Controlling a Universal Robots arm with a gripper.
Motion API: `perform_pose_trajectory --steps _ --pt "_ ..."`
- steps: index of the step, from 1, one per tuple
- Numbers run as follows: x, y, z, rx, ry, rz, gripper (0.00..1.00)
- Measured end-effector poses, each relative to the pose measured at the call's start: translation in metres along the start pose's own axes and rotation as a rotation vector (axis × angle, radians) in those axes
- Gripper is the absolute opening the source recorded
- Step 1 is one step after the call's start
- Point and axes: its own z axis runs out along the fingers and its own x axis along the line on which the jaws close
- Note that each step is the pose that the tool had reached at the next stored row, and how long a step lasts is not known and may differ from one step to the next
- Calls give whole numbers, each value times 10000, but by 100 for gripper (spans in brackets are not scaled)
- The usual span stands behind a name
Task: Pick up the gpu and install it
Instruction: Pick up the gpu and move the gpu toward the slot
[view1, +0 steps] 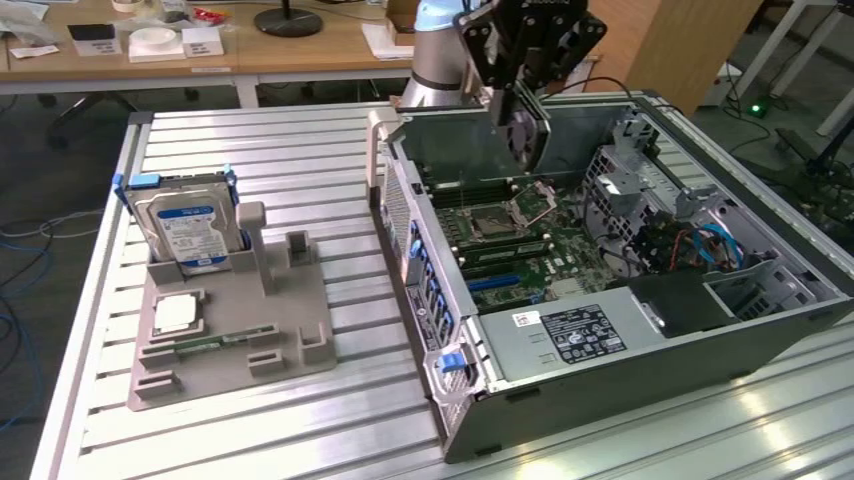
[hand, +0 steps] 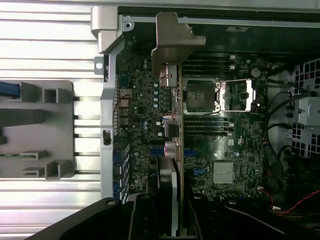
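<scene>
Exterior view: black claw clamped on thin, flat dark gpu above grey metal case.

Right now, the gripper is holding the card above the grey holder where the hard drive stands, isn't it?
No. The exterior view shows the gripper holding the gpu above the open computer case, not the grey holder. The hard drive does stand in that holder.

A ribbed, silvery metal tabletop spans the lower frame, and light glares off its slats at lower right. At upper left stands a wooden desk carrying white boxes and a round black base. A wooden panel rises at upper right. Blue cables trail over the floor at the left edge.
</scene>
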Motion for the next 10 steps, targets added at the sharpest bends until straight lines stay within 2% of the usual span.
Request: perform_pose_trajectory --steps 10 --pt "-298 2 7 -1 -1 0 28"
